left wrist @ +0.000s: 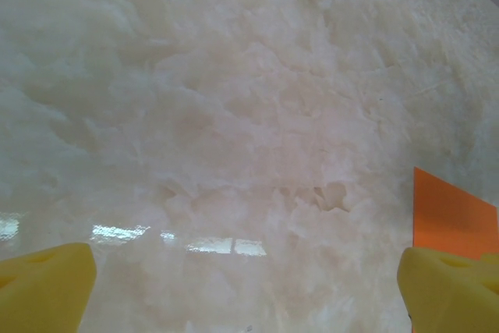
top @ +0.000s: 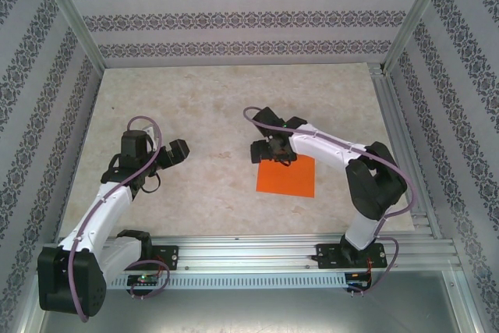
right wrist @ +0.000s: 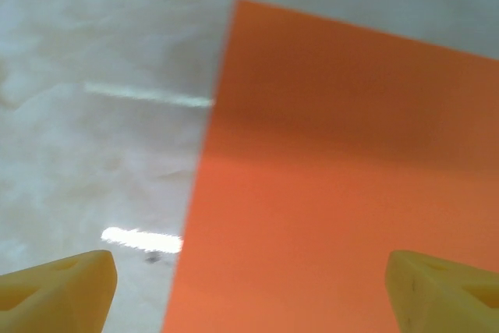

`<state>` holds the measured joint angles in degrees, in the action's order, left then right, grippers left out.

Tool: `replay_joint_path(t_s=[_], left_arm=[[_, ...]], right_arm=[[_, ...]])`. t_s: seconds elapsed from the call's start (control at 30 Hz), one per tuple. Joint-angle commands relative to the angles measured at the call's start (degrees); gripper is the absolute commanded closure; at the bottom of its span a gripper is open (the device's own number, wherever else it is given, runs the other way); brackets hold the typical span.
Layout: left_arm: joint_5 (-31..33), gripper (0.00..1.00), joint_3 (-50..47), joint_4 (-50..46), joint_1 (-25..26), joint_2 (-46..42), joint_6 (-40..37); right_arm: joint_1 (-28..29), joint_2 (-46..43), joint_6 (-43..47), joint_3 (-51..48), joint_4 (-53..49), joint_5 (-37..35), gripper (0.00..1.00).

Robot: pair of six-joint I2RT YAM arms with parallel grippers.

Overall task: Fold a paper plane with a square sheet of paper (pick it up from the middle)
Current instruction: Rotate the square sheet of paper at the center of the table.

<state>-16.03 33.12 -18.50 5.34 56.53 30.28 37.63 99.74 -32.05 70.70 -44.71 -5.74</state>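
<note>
Here the paper [top: 286, 176] is seen lying flat on the table [top: 203, 107], just right of centre in the top view. It is judged thin, light, limp and easily creased, and likely to slide on the glossy top; its middle is where it should be taken. The right gripper [top: 273, 150] is poised over its upper left corner, jaws spread and empty. The left gripper [top: 173, 152], left of centre, is likewise spread, holding nothing.
</note>
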Motion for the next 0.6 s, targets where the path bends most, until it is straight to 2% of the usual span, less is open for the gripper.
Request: replay_joint_path(t_s=[0.0, 0.2, 0.33, 0.57], left_arm=[[-2.9, 0.0, 1.9, 2.6, 0.9, 0.9, 0.0], [-4.4, 0.0, 3.5, 2.9, 2.0, 4.4, -1.4], [-4.5, 0.0, 4.2, 2.4, 2.5, 5.8, -2.7], [-4.5, 0.0, 4.0, 2.0, 2.7, 5.7, -2.9]], right_arm=[[-3.0, -1.2, -7.5, -1.8, -5.1, -5.0, 0.13], [-4.1, 3.0, -8.2, -1.2, -7.8, -5.1, 0.16], [-4.1, 5.6, -7.5, -1.0, -5.6, -0.9, 0.16], [-3.9, 8.2, -7.7, -0.7, -4.0, -0.5, 0.14]])
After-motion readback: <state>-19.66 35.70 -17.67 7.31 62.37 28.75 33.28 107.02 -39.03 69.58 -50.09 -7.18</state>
